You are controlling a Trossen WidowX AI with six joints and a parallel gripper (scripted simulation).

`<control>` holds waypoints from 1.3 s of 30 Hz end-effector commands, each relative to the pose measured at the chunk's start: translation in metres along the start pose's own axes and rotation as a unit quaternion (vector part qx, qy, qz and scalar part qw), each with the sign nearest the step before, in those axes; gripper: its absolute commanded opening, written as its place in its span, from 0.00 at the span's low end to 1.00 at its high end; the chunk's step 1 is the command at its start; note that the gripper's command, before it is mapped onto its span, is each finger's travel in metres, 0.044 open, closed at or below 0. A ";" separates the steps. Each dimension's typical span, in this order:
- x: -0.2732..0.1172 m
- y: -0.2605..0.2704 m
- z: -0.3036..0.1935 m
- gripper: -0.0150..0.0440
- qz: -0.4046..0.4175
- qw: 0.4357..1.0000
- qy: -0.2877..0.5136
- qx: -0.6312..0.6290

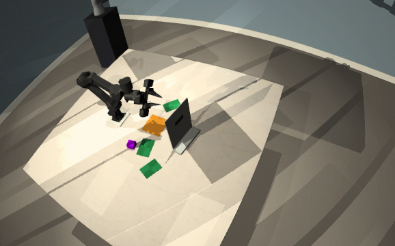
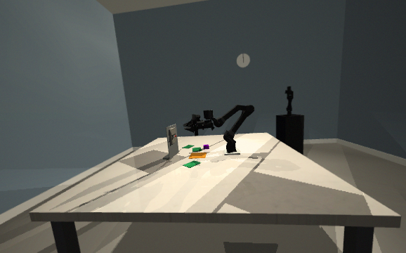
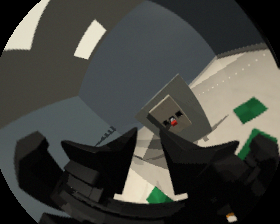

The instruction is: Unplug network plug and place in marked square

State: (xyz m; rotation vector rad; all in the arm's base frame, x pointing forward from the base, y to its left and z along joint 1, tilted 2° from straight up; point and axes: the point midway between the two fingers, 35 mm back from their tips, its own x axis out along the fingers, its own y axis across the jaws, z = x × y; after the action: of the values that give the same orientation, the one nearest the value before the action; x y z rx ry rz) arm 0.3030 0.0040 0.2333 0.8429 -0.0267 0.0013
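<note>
The upright panel (image 1: 181,131) (image 2: 172,150) (image 3: 198,111) stands on the table and carries a socket block (image 3: 164,108). The plug (image 3: 173,121) (image 2: 175,135) shows as a small red and pale shape at the block; its thin tab is too small to make out. The orange square (image 1: 154,126) (image 2: 197,155) lies flat on the table on the arm's side of the panel. My gripper (image 1: 161,101) (image 2: 185,126) (image 3: 148,129) is partly open and empty. It hangs in the air above the table, short of the panel, apart from the plug.
A purple cube (image 1: 131,144) (image 2: 206,147) sits beside a green patch (image 1: 145,147). Another green patch (image 1: 150,168) lies beyond it, and a third green patch (image 1: 171,105) (image 2: 192,164) lies on the other side of the orange square. The panel has a foot (image 1: 187,141) behind it.
</note>
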 end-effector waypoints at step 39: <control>-0.015 -0.054 -0.040 0.52 -0.010 0.933 -0.009 0.359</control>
State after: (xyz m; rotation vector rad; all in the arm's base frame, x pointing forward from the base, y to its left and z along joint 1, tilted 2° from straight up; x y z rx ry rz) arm 0.2827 -0.0004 0.1638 1.5714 -0.0315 -0.0242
